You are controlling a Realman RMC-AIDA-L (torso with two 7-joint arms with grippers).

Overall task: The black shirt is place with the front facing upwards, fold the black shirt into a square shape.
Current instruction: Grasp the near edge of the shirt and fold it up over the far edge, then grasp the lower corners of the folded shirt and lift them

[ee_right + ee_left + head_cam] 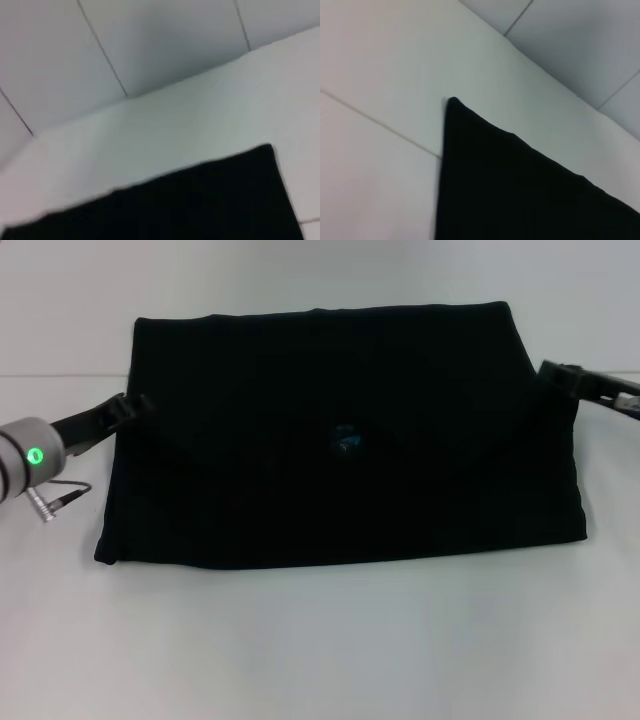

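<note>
Black shirt (340, 440): folded flat rectangle, between both grippers.
Left gripper (135, 405): at its edge; grip unclear.
Right gripper (556, 376): opposite edge; grip unclear.

Both tools' fingertips vanish against the black shirt (340, 440).

The head camera looks down over the black shirt (340, 440); both wrist cameras closely view its far corners.

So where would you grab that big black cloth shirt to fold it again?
Probably at its two short side edges: the black cloth shirt lies flat as a wide rectangle. The left gripper and the right gripper each sit at one side, so pinch there, coming in from outside.
</note>
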